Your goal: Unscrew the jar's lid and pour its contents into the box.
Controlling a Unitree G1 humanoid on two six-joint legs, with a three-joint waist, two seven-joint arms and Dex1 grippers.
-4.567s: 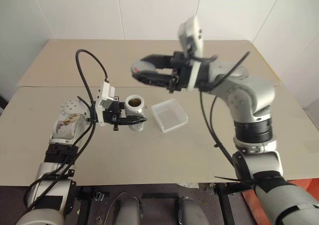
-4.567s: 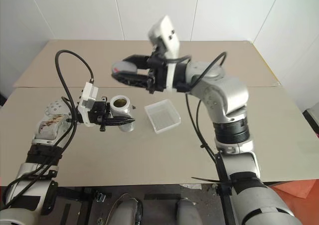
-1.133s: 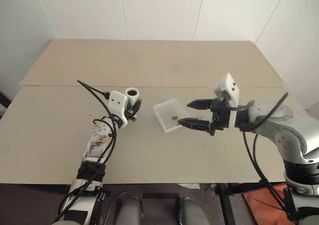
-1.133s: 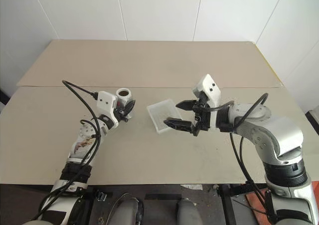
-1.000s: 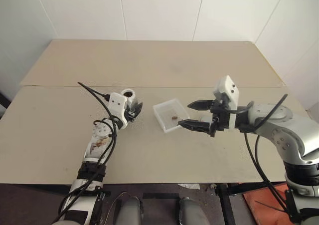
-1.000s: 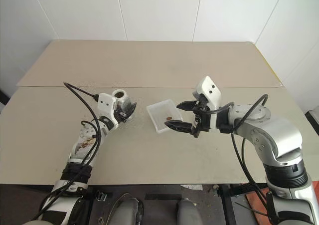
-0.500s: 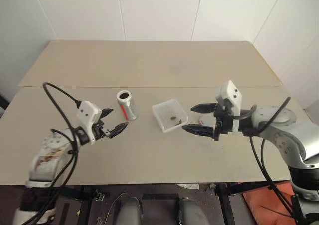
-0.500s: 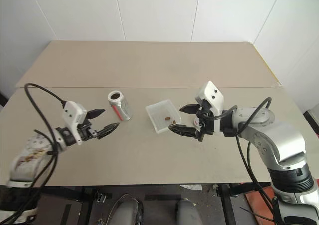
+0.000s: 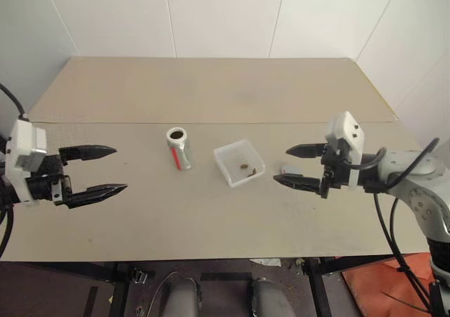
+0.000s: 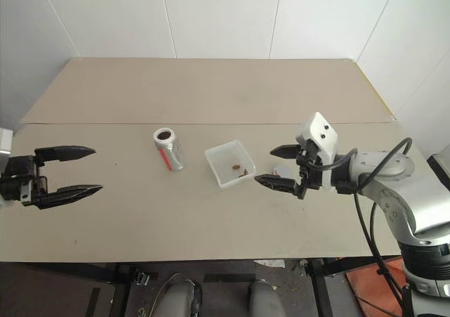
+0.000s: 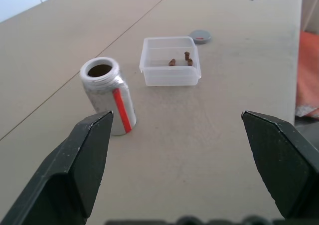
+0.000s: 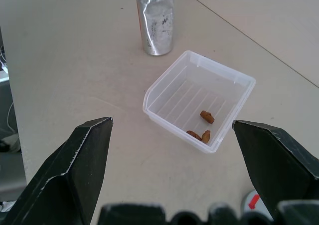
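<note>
Jar (image 9: 178, 148) upright on the tan table (image 9: 211, 92), lidless, dark and seemingly empty inside as seen from above and from the left wrist view; silver-grey, cylindrical, with a slightly crinkled metallic sheen and a red vertical stripe down one side. Beside it toward the robot's right, a little apart and not touching, box (image 9: 240, 162): shallow, square, clear whitish plastic with rounded corners and faint ribs across its floor, holding the contents (image 12: 202, 126), three small brown oblong bits lying near one wall. Further right, just beyond the box, lid (image 11: 201, 36): flat, round, grey, with a red patch on top, resting on the table, seen in the head views between the fingers of the right gripper (image 9: 297, 166). Right gripper hovering low above the table near the box, black tapered fingers spread wide, nothing between them. Left gripper (image 9: 101, 170) far over at the robot's left, well apart from the jar, pointing toward it, its two black pointed fingers likewise spread wide and holding nothing. Table surface matte, smooth, beige, with a seam running across behind the jar and box. Plain white panelled wall (image 9: 225, 15) behind.
</note>
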